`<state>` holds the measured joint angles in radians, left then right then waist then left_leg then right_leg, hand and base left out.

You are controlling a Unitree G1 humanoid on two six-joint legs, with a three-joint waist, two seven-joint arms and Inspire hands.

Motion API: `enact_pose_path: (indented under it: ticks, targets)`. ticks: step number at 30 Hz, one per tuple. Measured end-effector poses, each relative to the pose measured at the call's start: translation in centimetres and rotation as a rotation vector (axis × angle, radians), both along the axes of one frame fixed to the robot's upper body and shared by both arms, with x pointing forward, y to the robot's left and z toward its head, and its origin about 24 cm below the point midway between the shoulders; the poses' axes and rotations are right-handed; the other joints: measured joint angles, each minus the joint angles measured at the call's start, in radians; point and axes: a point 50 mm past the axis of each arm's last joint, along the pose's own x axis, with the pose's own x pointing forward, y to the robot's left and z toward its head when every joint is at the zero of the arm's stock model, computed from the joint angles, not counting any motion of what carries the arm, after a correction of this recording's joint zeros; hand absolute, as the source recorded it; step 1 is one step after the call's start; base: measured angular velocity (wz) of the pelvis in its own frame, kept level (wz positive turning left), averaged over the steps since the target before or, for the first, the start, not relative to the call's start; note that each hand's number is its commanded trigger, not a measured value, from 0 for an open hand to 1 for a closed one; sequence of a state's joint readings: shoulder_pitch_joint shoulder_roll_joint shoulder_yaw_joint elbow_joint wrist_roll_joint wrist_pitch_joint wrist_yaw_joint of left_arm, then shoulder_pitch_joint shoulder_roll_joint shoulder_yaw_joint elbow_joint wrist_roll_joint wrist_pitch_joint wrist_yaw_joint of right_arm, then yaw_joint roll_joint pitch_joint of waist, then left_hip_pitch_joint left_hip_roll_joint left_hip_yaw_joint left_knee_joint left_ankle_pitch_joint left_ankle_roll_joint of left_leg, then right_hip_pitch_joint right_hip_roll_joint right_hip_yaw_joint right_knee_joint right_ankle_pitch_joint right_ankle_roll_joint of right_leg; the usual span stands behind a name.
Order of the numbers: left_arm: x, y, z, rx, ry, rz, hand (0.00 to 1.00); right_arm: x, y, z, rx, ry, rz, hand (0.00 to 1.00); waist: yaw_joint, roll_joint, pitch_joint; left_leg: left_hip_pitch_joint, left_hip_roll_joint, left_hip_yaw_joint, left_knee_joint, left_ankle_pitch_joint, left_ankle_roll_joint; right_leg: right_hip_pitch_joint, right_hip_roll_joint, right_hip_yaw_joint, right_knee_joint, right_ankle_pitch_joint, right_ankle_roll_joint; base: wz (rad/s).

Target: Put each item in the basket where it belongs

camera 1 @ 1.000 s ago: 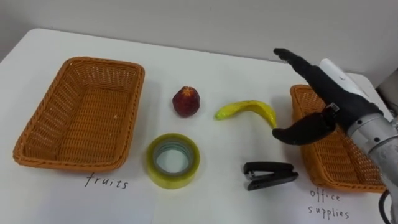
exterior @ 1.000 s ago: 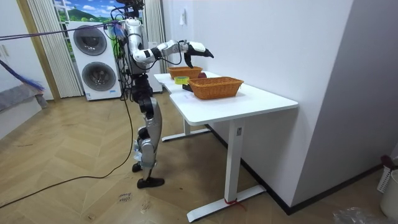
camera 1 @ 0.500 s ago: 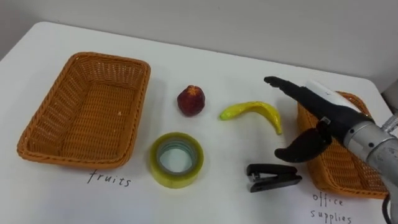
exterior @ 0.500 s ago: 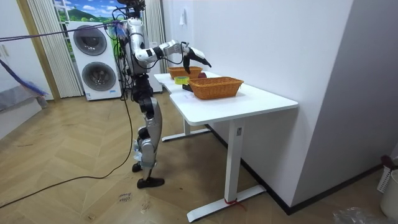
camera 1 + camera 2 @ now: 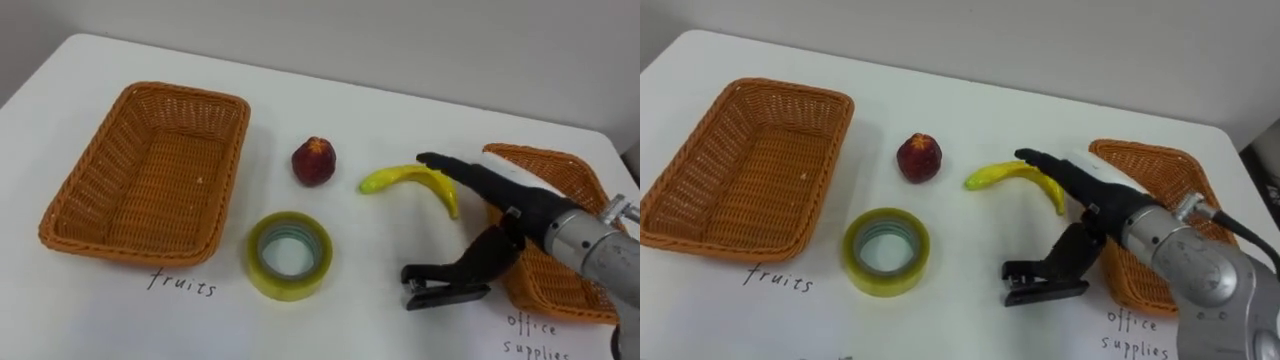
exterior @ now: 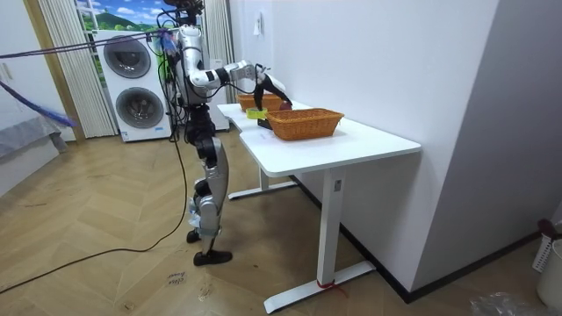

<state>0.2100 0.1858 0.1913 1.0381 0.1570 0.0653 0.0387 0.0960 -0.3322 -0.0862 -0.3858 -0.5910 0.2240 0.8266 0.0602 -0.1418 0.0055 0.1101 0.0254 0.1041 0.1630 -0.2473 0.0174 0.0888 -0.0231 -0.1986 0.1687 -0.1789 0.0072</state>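
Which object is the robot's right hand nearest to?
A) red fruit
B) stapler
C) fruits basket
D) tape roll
B: the right hand hangs open above the black stapler, thumb reaching down to it, with the tape roll and red fruit farther to its left.

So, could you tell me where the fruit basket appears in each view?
Left eye view: the fruit basket sits left of centre.
Right eye view: at the left edge.
Room view: the farther basket, just left of the centre of the picture.
Shared landmark: the peach, right of it in the eye views, just in front of it in the room view.
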Motion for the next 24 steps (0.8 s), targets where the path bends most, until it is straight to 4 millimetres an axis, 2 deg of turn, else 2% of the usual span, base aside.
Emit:
enact_pose_path:
  ticks: [18,24]
  targets:
    - [1.4,-0.4,0.1,-0.016,-0.051,0.013,0.0,-0.2,0.8,-1.4,0.013,0.073,-0.002,0.0,0.0,0.007,-0.0013,0.0,-0.002,0.001,0.003,0.001,0.001,-0.001,-0.001,0.003,-0.002,0.0,0.0,0.0]
    - [1.2,-0.6,0.0,-0.025,-0.047,0.022,0.0,-0.5,0.6,-2.3,0.024,0.11,-0.015,0.0,0.0,0.019,-0.0009,0.0,-0.002,0.002,0.003,0.001,0.002,-0.001,-0.001,0.004,-0.001,0.0,0.0,0.0]
